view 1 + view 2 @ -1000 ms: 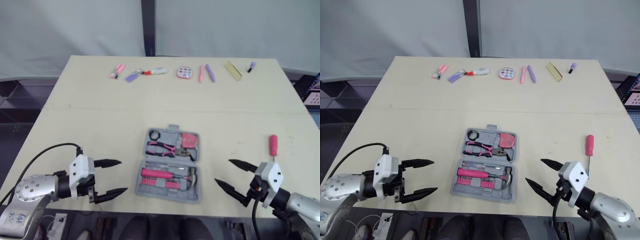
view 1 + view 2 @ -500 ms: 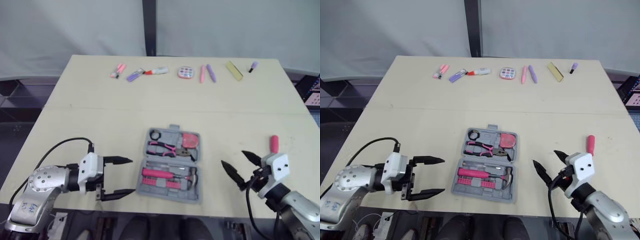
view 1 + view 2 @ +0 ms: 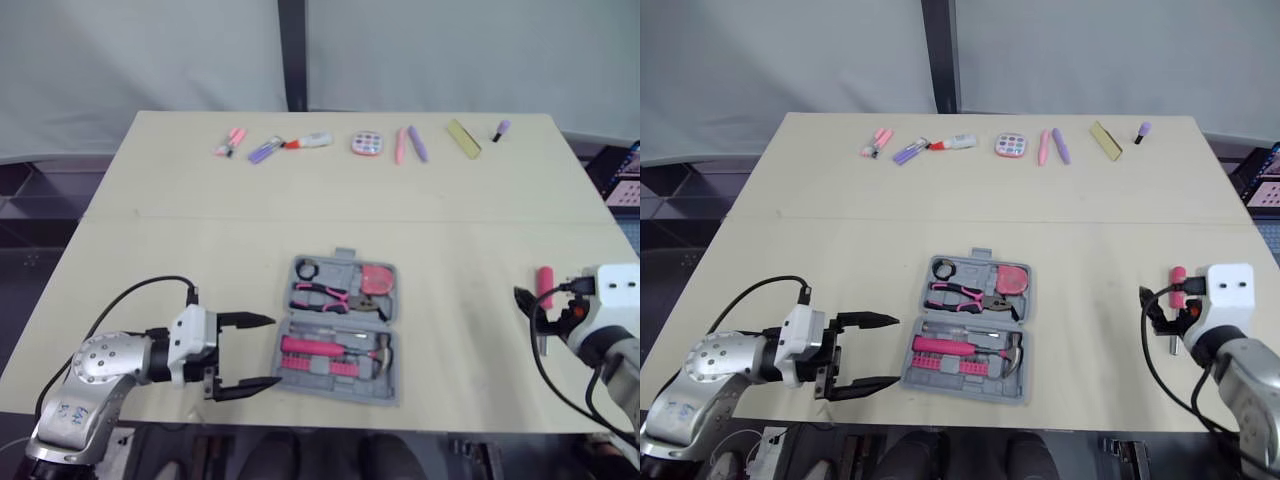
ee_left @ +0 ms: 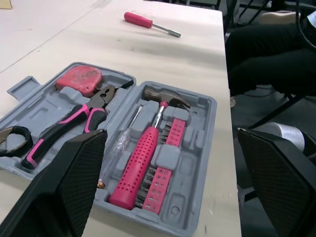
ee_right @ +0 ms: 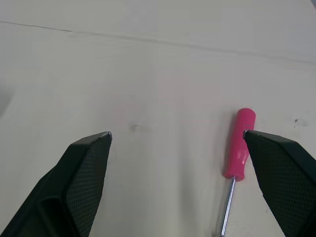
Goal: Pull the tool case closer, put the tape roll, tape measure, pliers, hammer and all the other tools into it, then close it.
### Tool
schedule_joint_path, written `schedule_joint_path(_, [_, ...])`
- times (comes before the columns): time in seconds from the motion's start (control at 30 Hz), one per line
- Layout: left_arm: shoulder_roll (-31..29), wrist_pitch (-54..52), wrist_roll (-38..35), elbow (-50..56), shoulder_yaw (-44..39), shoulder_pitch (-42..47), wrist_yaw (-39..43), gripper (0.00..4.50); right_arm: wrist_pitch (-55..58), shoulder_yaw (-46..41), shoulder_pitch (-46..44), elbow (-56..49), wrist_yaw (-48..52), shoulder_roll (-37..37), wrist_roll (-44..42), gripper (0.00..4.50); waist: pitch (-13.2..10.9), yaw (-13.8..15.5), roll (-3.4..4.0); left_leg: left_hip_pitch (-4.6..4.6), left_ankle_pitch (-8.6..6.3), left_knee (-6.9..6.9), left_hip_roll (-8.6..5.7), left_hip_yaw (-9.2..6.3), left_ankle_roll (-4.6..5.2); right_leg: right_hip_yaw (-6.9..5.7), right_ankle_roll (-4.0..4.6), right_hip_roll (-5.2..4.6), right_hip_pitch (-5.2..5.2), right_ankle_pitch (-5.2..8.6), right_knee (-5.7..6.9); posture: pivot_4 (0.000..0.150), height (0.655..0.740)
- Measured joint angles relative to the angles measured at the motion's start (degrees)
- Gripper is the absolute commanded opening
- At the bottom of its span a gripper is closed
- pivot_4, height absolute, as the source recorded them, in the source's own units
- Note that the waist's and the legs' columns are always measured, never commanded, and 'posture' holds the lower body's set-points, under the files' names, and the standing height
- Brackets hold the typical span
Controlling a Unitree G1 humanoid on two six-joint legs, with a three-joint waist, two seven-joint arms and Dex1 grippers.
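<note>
The grey tool case [image 3: 393, 380] lies open near the table's front edge. It holds a black tape roll [image 3: 308, 269], pink-handled pliers [image 3: 322, 297], a red tape measure [image 3: 377, 280] and a pink hammer [image 3: 325, 349]. My left gripper [image 3: 275, 350] is open just left of the case's front half, level with the hammer [image 4: 140, 165]. A pink screwdriver [image 5: 239, 147] lies on the table far right of the case. My right gripper [image 5: 177, 133] hangs open over it, with the handle close to one finger.
Several small pink and purple items line the far edge, among them markers [image 3: 410, 145], a round pink case [image 3: 367, 144] and a yellow block [image 3: 465, 138]. A seam [image 3: 200, 216] crosses the table. Bare tabletop lies between the case and the screwdriver.
My right gripper has swung right and away from the front edge, ending over the screwdriver. My left gripper has moved right, up to the case's left side. Both stay open.
</note>
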State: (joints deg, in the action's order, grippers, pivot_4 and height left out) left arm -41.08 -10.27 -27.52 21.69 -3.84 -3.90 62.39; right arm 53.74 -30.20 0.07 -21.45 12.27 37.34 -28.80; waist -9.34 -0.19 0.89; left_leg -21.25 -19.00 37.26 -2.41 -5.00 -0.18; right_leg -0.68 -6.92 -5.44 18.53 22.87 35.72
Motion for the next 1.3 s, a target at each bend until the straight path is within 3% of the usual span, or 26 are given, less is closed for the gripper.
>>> schedule_joint_path(0.2, [0.15,-0.73,0.04,0.27,0.43,0.15,-1.53,4.49,8.39,-1.04,-7.93,7.34,-2.49,0.41,0.28,4.5,0.0,0.07,0.0,0.0,0.01,-0.01,-0.02,0.11,0.04,0.04,0.0,-0.04,0.08,0.0,0.13,0.15,0.74])
schedule_joint_path(0.4, [0.35,-3.04,-0.04,2.88,-0.02,-1.53,-4.27,4.49,9.69,1.92,-21.25,26.57,-4.35,3.08,5.24,4.5,0.0,-0.24,0.0,0.05,0.04,-0.1,0.09,0.49,0.11,0.09,0.0,-0.01,0.23,0.0,0.17,0.15,0.74])
schedule_joint_path(0.6, [0.03,-4.07,-0.05,3.88,-1.05,-3.17,-5.41,4.49,6.6,5.7,-24.09,34.89,-3.73,3.15,8.09,4.5,0.0,-0.14,0.0,0.03,0.03,-0.04,0.07,0.67,0.12,0.11,-0.01,-0.06,0.25,-0.01,0.19,0.15,0.74])
schedule_joint_path(1.23, [-0.03,-4.15,-0.17,4.91,-2.99,-5.27,-6.58,4.49,3.54,7.4,-28.13,44.48,-3.51,2.5,10.34,4.5,0.0,-0.14,0.0,0.03,0.03,-0.05,0.1,0.73,0.12,0.13,-0.01,-0.04,0.3,-0.01,0.2,0.15,0.74])
schedule_joint_path(1.3, [-0.03,-4.16,-0.17,5.0,-2.99,-5.37,-6.69,4.5,3.5,7.4,-28.47,44.84,-3.51,2.5,10.66,3.98,0.0,-0.14,0.0,0.03,0.03,-0.05,0.1,0.73,0.12,0.12,-0.01,-0.04,0.3,-0.01,0.2,0.15,0.74])
